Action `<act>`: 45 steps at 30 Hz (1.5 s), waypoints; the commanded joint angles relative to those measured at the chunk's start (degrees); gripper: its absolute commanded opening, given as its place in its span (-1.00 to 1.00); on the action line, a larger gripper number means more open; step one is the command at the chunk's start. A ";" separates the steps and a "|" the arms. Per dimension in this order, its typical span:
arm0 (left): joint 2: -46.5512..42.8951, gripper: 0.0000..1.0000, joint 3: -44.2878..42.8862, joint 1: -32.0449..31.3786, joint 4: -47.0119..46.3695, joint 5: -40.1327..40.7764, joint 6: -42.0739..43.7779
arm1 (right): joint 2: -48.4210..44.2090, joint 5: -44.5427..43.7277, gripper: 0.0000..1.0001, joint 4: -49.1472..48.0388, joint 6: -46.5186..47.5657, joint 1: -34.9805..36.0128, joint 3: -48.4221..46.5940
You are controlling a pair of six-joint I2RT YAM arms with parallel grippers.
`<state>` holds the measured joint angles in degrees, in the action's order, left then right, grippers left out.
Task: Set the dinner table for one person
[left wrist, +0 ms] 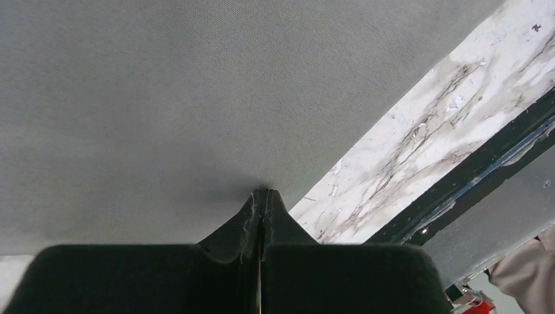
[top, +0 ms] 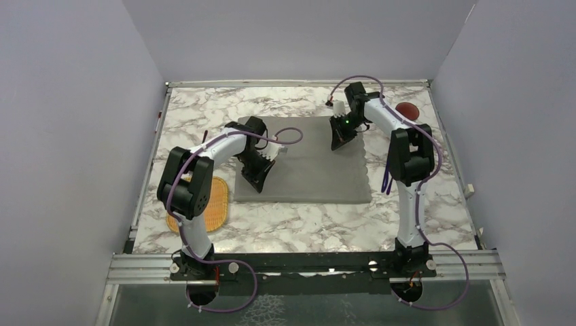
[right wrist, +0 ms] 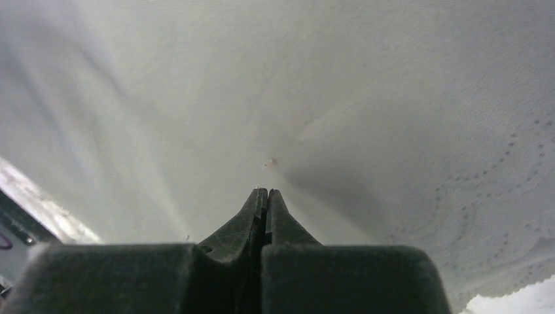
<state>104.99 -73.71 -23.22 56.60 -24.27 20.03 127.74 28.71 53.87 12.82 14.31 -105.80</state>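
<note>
Pale lilac walls box in the dinner table (top: 306,224), a broad, roughly square white-and-grey veined marble top with metal edging, which fills the floor of the enclosure ahead of both arm bases. A grey cloth placemat with a scalloped edge (top: 312,170) lies near its middle. An orange woven oval mat (top: 216,204) sits just off the placemat's near-left corner, partly under the left arm. A dark red round object (top: 406,110), too small to identify, rests at the far right.

The left gripper (top: 256,183) has its jaws pressed together, tips down on the placemat's near-left part. In the left wrist view the cloth lies smooth at the tips. The right gripper (top: 336,142) is likewise closed tight, tips on the far-right part, with soft creases fanning out from them. Whether either has fabric caught between its fingers I cannot tell.

The step looks like squaring and flattening the placemat. To do it well, I would draw the two contact points apart along the diagonal with light, even pressure. The cloth edges should end up parallel to the table's edging. Pressing too hard could bunch the fabric.
</note>
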 commanded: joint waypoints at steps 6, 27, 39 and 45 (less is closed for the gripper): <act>-2.69 -1.00 2.33 -0.57 -8.38 5.64 -4.46 | 6.36 -7.50 -0.99 -4.26 -2.24 0.20 -3.12; 5.37 -1.00 7.62 -1.04 -4.95 17.91 -4.54 | 6.95 -25.39 -0.99 -10.22 -9.20 0.23 -0.86; 4.35 -1.00 9.02 -1.22 0.14 19.15 -1.65 | 6.43 -32.72 -0.99 -10.53 -11.28 0.11 1.55; 5.58 -1.00 7.58 -1.47 4.62 19.93 0.39 | 6.66 -33.19 -0.99 -10.71 -11.28 0.19 1.74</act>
<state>105.91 -69.60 -24.77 50.04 -11.68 16.95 130.65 6.55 46.68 -0.08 15.86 -106.98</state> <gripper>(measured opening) 0.007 0.012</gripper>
